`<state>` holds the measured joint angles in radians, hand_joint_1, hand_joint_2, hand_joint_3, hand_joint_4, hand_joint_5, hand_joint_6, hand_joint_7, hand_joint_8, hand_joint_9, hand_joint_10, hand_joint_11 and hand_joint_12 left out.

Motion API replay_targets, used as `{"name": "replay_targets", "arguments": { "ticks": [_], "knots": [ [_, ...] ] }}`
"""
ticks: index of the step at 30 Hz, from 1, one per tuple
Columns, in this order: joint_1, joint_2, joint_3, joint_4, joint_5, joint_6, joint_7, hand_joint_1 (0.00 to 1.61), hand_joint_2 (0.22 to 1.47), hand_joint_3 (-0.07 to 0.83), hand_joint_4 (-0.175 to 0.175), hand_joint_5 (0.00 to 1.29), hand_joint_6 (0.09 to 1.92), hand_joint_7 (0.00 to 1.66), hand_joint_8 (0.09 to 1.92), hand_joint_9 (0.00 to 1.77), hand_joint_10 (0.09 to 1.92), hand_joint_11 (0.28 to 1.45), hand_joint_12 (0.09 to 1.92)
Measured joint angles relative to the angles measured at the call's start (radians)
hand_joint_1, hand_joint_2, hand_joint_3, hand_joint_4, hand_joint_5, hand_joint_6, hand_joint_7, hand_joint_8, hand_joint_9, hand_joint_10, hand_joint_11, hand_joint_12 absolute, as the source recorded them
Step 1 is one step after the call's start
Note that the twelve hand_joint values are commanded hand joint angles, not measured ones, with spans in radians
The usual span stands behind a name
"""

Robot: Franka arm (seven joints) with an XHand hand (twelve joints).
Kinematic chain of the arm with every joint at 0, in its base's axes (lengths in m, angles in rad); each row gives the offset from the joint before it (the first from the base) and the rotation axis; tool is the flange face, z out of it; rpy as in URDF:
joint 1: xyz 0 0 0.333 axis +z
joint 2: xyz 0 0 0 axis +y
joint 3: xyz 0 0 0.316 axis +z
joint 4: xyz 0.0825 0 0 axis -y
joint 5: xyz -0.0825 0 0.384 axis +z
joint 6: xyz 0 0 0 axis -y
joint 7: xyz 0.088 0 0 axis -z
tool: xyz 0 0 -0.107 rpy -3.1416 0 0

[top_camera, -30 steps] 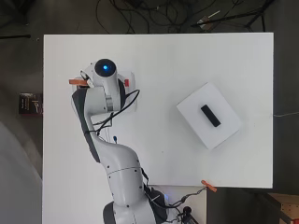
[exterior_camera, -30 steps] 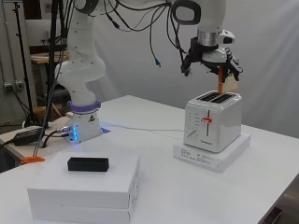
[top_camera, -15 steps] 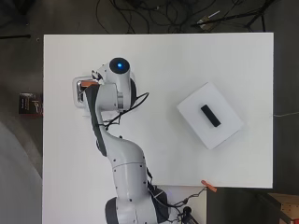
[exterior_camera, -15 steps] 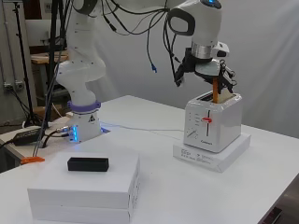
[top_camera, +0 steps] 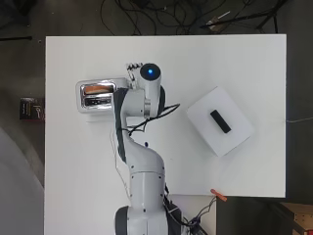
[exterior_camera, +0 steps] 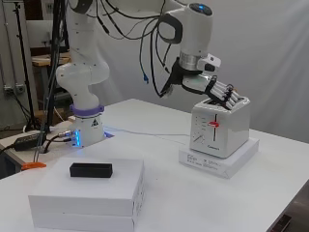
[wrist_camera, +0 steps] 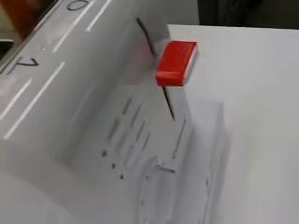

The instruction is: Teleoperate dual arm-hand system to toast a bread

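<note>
A white toaster point(top_camera: 98, 95) point(exterior_camera: 219, 130) stands on a flat white box point(exterior_camera: 217, 157) at the left of the table. A brown bread slice point(top_camera: 98, 89) sits down in its far slot, and the other slot looks dark. My hand point(exterior_camera: 219, 92) point(top_camera: 133, 67) hovers beside the toaster's top edge on the lever side, fingers nearly straight, holding nothing. The red lever point(exterior_camera: 213, 124) point(wrist_camera: 176, 63) is a little below the hand, high on its slot. The wrist view shows the toaster's lever side close up, with an orange bread corner point(wrist_camera: 18, 14) at the picture's edge.
A white box point(top_camera: 220, 120) point(exterior_camera: 87, 193) with a small black block point(top_camera: 221, 121) point(exterior_camera: 91, 169) on top lies at the table's right. An orange tool point(top_camera: 218, 195) point(exterior_camera: 33, 165) lies at the front edge. Cables trail from the arm's base point(exterior_camera: 87, 130).
The hand held the bread above the toaster, lowered it into the slot and let go. It has since moved off the toaster top to the lever side.
</note>
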<state>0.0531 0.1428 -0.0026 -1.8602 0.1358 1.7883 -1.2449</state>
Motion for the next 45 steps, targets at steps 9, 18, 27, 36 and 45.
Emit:
{"name": "replay_targets", "arguments": {
  "ticks": [9,18,27,36,45],
  "knots": [
    [-0.02,0.148,-0.037,0.028,0.024,0.033,0.033,0.01,1.09,-0.005,-0.098,0.26,0.09,0.33,0.09,0.44,0.09,0.44,0.09],
    [-0.034,0.247,-0.043,0.078,0.046,0.009,-0.022,0.05,1.14,0.002,-0.023,0.39,0.09,0.42,0.09,0.63,0.09,0.56,0.09],
    [-0.054,0.412,-0.055,0.154,0.08,-0.028,0.063,0.41,1.25,0.017,-0.009,0.41,0.09,0.42,0.09,0.6,0.09,0.53,0.09],
    [-0.065,0.445,-0.063,0.159,0.083,-0.022,0.107,0.01,1.11,-0.008,-0.001,0.34,0.09,0.29,0.09,0.39,0.09,0.4,0.09],
    [-0.056,0.129,-0.022,0.222,-0.05,-0.033,0.112,0.0,1.07,-0.006,0.016,0.45,0.09,0.27,0.09,0.34,0.09,0.39,0.09]
  ]
}}
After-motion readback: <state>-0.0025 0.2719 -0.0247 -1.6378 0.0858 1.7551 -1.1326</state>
